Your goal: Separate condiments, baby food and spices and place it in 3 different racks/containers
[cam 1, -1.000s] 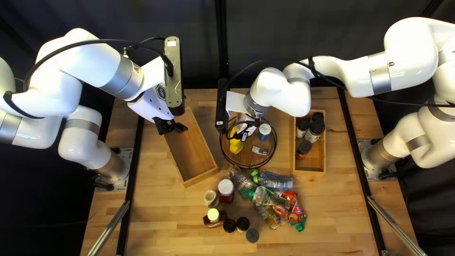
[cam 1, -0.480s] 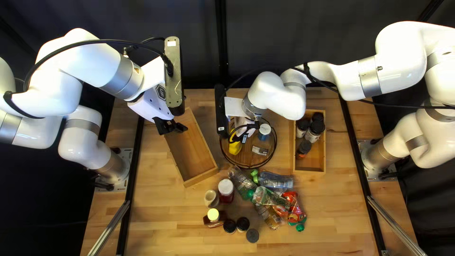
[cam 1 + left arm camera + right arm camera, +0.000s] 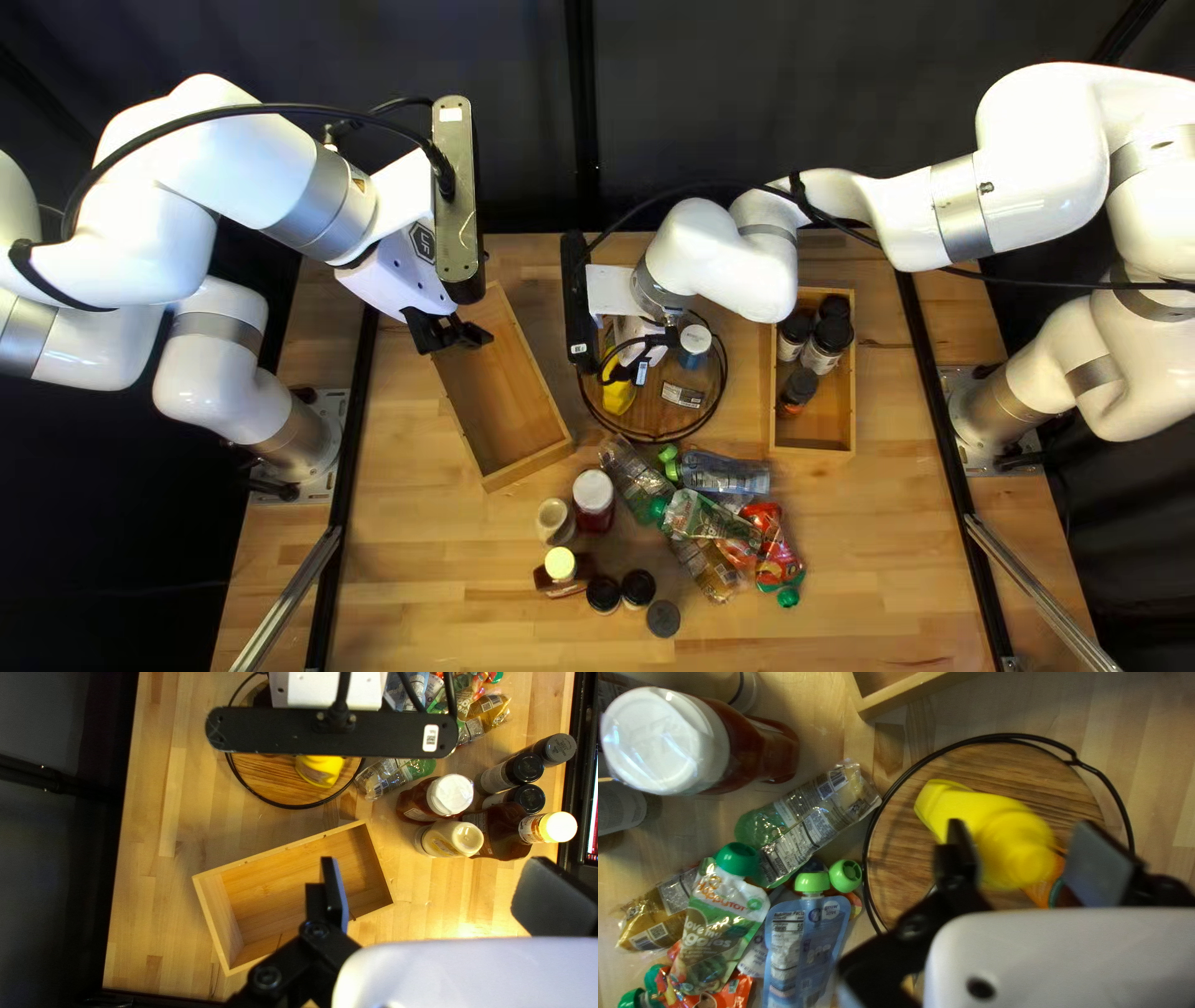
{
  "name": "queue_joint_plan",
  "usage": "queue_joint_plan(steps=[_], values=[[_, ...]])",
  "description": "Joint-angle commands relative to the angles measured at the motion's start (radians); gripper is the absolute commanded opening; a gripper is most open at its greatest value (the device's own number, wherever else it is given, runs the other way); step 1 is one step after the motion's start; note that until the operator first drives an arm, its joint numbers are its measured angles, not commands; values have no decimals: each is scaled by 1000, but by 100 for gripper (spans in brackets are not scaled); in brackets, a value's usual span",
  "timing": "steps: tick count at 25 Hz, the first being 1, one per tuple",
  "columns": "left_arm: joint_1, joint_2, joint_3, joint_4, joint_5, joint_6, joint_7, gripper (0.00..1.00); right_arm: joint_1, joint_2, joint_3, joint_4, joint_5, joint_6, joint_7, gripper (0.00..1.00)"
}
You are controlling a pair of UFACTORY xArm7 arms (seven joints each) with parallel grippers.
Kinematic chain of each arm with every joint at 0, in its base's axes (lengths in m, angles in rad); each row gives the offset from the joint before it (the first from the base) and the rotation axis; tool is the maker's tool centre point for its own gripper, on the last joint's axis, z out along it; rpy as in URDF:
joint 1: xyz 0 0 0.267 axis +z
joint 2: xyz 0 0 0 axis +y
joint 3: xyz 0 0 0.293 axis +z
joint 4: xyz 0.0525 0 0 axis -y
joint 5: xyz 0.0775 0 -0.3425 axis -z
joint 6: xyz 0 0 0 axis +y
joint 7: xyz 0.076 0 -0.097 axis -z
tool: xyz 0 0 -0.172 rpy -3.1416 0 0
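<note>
My left gripper [image 3: 446,334] hangs over the far end of the bare left wooden box [image 3: 504,392]; in its wrist view the gripper [image 3: 442,896] is open and holds nothing. My right gripper [image 3: 632,352] is low over the round wooden tray [image 3: 645,417]. Its wrist view shows the gripper [image 3: 1033,862] open, with a yellow bottle [image 3: 996,834] partly between its fingers. Several dark-lidded spice jars [image 3: 798,388] stand in the right wooden box [image 3: 815,431]. Baby food pouches [image 3: 722,476] lie piled mid-table, beside a red bottle with a white lid [image 3: 594,489].
A blue jar with a pale lid [image 3: 695,340] is on the tray, inside its black wire rim. Nearer the front stand a cream-coloured bottle [image 3: 555,522], a yellow-capped brown bottle [image 3: 560,565] and several dark-lidded jars [image 3: 637,588]. My right arm's camera bar reaches over the tray's left side.
My right arm has shifted slightly left and toward the table's near edge, covering more of the yellow bottle in the top left view. My left arm stays where it was.
</note>
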Motion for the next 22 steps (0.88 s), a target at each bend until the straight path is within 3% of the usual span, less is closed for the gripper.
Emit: queue_joint_plan(steps=[1,11,22], values=[[0,0,0,0,0,0,0,100,18,-25,-2,25,-38,46,33,100],[0,0,0,0,0,0,0,100,115,-98,41,116,-149,204,236,100],[0,0,0,0,0,0,0,100,273,15,143,329,-132,428,597,100]])
